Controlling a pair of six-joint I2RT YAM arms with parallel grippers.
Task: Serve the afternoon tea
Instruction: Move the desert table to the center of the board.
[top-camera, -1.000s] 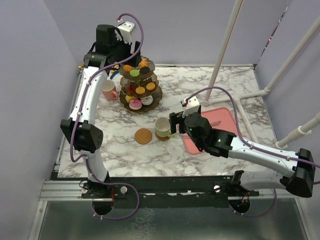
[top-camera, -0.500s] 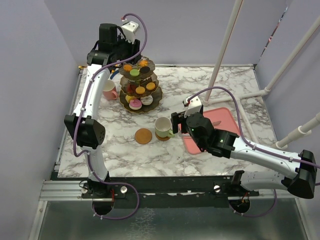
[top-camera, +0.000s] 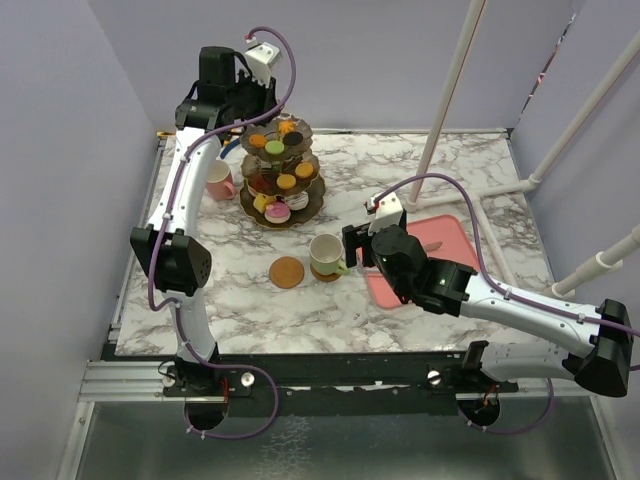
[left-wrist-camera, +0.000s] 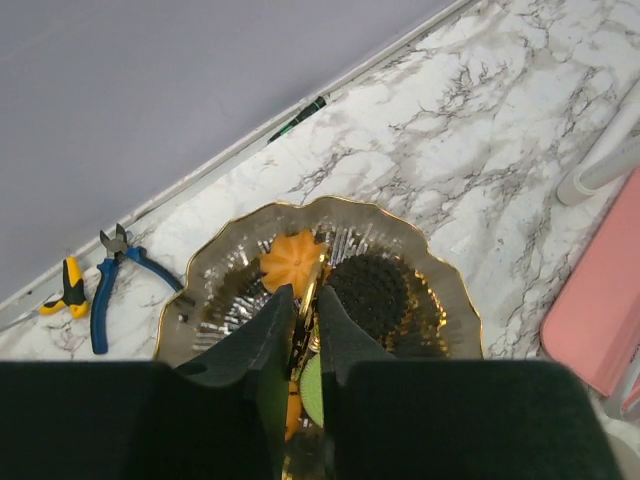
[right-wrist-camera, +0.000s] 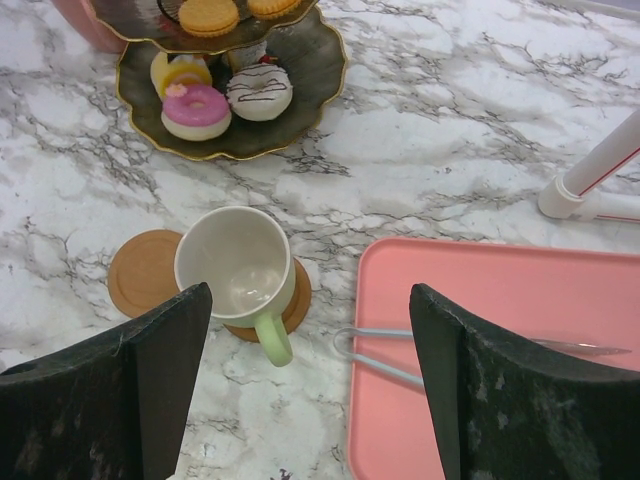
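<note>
The dark three-tier stand (top-camera: 300, 198) with toy pastries (top-camera: 272, 145) stands at the back left of the marble table. My left gripper (top-camera: 262, 118) reaches in well tilted at its top tier, and in the left wrist view my left gripper (left-wrist-camera: 306, 300) is shut on the gold ring (left-wrist-camera: 312, 283), between an orange cookie (left-wrist-camera: 288, 258) and a dark one (left-wrist-camera: 375, 290). The pale-green mug (right-wrist-camera: 240, 265) sits on a brown coaster (right-wrist-camera: 298, 305), with a bare coaster (right-wrist-camera: 145, 272) beside it. The pink mug (top-camera: 216, 180) is left of the stand. My right gripper (right-wrist-camera: 310, 292) hovers open, just right of the green mug.
A flat pink tray (top-camera: 435, 245) with pale-blue tongs (right-wrist-camera: 400, 350) lies right of the green mug. Blue-handled pliers (left-wrist-camera: 110, 285) and small yellow cutters (left-wrist-camera: 70, 288) lie by the back wall. White pipe posts (top-camera: 445, 100) rise at the back right.
My left gripper has closed from wide open onto the stand's gold ring, and the top tier has shifted slightly right. The right arm has stayed put.
</note>
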